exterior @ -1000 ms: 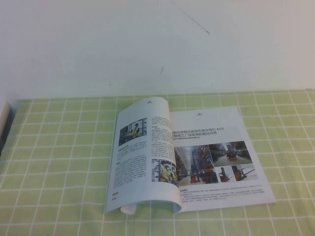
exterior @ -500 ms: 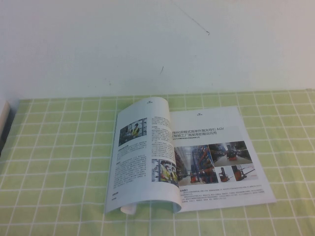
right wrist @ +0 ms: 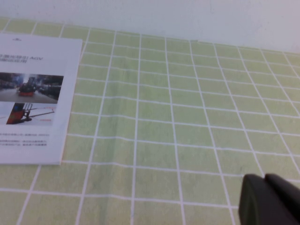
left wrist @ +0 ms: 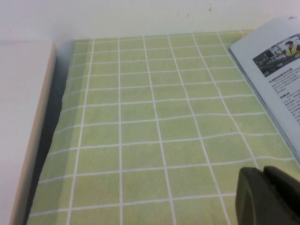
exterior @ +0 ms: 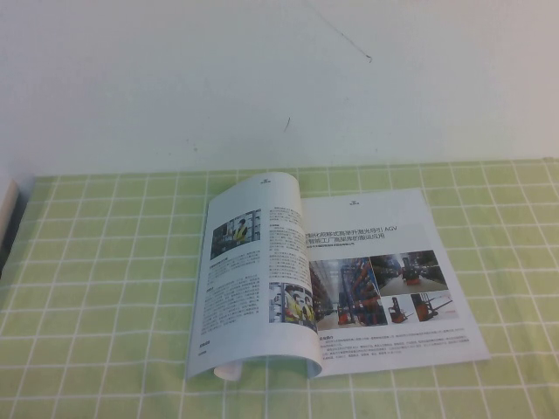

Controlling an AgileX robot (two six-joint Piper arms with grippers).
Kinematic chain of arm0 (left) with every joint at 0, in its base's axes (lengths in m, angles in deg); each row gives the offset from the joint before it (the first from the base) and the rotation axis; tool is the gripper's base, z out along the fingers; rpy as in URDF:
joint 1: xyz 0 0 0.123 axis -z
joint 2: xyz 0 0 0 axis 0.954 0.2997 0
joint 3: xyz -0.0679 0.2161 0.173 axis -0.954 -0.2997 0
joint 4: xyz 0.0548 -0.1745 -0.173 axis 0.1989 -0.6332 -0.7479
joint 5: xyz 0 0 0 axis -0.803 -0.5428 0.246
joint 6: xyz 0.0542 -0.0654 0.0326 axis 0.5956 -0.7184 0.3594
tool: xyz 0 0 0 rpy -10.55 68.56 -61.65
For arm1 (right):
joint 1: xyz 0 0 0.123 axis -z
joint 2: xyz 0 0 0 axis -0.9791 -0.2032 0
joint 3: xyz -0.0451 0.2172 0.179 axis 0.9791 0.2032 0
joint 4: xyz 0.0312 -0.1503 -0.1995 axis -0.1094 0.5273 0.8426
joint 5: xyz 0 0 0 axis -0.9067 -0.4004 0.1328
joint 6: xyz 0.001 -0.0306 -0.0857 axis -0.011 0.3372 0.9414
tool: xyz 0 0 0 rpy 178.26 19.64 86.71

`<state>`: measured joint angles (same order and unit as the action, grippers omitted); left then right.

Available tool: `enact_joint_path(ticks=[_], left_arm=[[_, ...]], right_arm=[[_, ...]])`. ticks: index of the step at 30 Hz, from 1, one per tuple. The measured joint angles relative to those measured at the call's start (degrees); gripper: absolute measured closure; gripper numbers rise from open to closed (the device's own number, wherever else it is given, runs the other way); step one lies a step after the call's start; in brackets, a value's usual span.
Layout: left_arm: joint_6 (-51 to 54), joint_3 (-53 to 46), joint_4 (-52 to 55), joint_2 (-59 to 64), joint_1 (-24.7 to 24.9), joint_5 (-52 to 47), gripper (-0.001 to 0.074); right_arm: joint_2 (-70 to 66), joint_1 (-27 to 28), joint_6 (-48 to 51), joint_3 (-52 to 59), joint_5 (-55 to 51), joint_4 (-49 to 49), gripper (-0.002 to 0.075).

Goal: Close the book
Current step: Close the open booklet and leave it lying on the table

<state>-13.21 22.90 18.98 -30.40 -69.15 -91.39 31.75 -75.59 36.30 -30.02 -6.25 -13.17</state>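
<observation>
An open booklet (exterior: 332, 275) lies on the green checked tablecloth (exterior: 105, 279) in the middle of the table. Its right page lies flat; the left pages (exterior: 253, 271) arch upward and curl under at the near edge. In the left wrist view the booklet's left page (left wrist: 276, 70) shows at the frame edge, and my left gripper (left wrist: 263, 176) hangs over bare cloth beside it, shut with nothing in it. The right wrist view shows the flat right page (right wrist: 33, 93), and my right gripper (right wrist: 265, 180) sits over bare cloth apart from it, also shut and empty. Neither arm appears in the high view.
A white wall (exterior: 279, 78) rises behind the table. A pale board edge (left wrist: 23, 131) borders the cloth on the robot's left, also seen as a board edge (exterior: 7, 205) in the high view. Open cloth lies on both sides of the booklet.
</observation>
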Motion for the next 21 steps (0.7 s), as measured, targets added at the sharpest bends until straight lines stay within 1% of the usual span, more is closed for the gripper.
enact_joint_path(ticks=[11,14,17,21], left_arm=[[0.00,0.00,0.00,0.00,0.00,0.00,0.0739],[0.00,0.00,0.00,0.00,0.00,1.25,0.0739],[0.00,-0.39,0.00,0.00,0.00,6.39,0.0739],[0.00,-0.39,0.00,0.00,0.00,18.45,0.0739]], right_arm=[[0.00,0.00,0.42,0.00,0.10,0.03,0.0730],[0.00,0.00,0.42,0.10,1.66,0.03,0.0730],[0.00,0.00,0.42,0.36,8.38,0.03,0.0730],[0.00,0.00,0.42,0.36,23.54,0.03,0.0730]])
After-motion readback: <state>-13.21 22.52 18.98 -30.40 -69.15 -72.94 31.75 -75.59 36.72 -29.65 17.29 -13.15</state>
